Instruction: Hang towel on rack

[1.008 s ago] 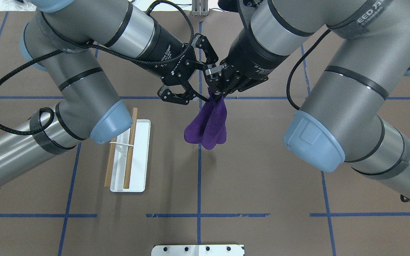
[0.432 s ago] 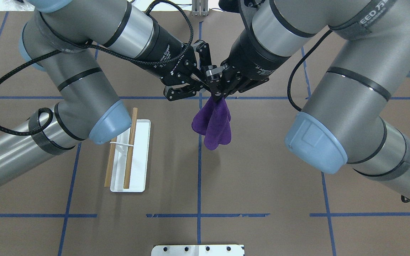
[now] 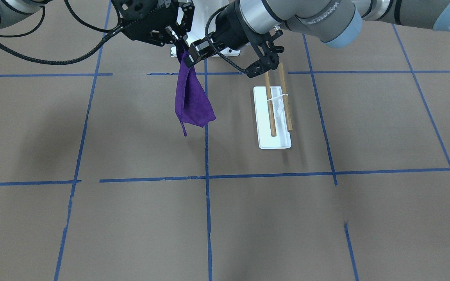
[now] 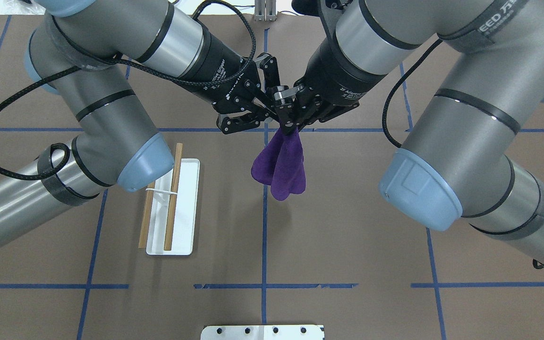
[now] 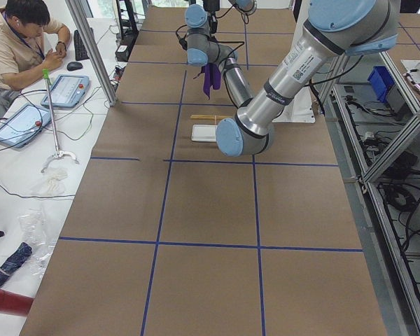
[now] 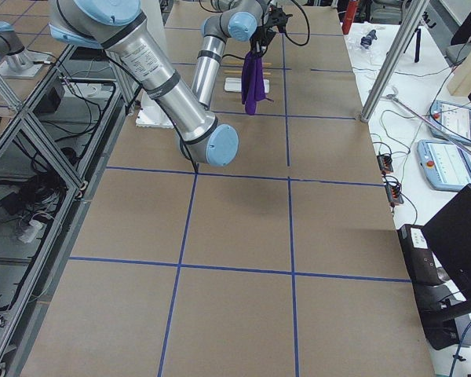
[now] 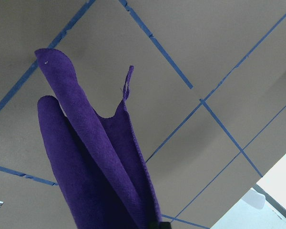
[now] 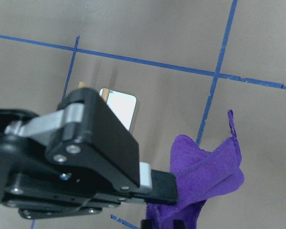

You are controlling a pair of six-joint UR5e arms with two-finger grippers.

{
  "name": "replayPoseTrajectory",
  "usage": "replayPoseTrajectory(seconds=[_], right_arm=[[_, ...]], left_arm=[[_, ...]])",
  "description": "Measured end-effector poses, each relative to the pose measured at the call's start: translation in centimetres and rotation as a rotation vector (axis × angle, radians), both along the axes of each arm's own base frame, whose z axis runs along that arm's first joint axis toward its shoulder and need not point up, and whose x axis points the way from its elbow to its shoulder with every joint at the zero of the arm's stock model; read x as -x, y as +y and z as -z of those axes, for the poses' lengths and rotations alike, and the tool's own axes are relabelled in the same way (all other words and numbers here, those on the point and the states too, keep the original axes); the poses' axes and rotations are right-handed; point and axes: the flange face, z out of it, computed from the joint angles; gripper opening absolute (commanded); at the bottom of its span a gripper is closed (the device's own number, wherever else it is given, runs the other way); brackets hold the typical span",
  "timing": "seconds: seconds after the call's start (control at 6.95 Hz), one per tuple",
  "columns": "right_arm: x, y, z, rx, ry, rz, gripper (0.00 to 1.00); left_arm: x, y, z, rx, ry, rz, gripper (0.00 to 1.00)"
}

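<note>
The rack [image 4: 173,208] stands on the brown table [image 4: 347,236] with its two dowels lying level over the white base plate. Off to the rack's right as the robot faces, and well apart from it, the purple towel [image 4: 284,165] hangs in loose folds clear of the table. Farther out than the rack, the right gripper [image 4: 287,126] is starting to let go of the towel's gathered top edge, and the left gripper [image 4: 269,117] is pinched onto it just beside.

We see a grey tubular left arm [image 4: 106,108] and right arm [image 4: 465,118] with pale-blue joint caps [image 4: 147,163], silver wrist rings [image 4: 177,45] and black braided cables [image 4: 385,111]; the black left hand [image 4: 272,115] and right hand [image 4: 287,126] carry white lettering and screws.
</note>
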Motion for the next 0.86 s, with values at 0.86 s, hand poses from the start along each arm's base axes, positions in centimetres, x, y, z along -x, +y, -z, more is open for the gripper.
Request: replayPoseTrajectory(seconds=[0.86], right_arm=[[-10.8, 1.1, -9.3, 0.053, 0.045, -0.142, 1.00]], left_arm=[[3.6, 3.0, -4.8, -0.079, 0.024, 0.012, 0.00]])
